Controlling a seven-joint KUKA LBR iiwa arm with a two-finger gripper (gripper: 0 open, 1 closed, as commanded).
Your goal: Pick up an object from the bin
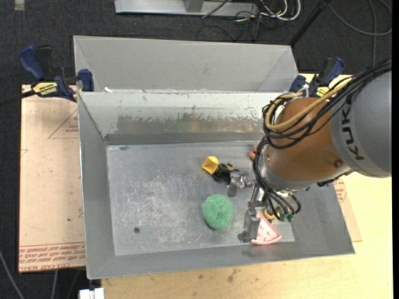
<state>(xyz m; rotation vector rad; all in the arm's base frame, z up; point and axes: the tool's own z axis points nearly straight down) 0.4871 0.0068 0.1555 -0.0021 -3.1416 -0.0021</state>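
Around scuffed grey bin (156, 195), dark carpet (43, 17)

I see my grey arm (369, 126) lettered KUKA, an orange wrist cover (305, 145), looped yellow-black cables (272, 114), and a metal gripper (248, 231).

Dark carpet floor (75, 8); cables (277, 2); perhaps stand base (181, 5).

A green ball (217, 212) lies near a yellow-black toy (216, 167).
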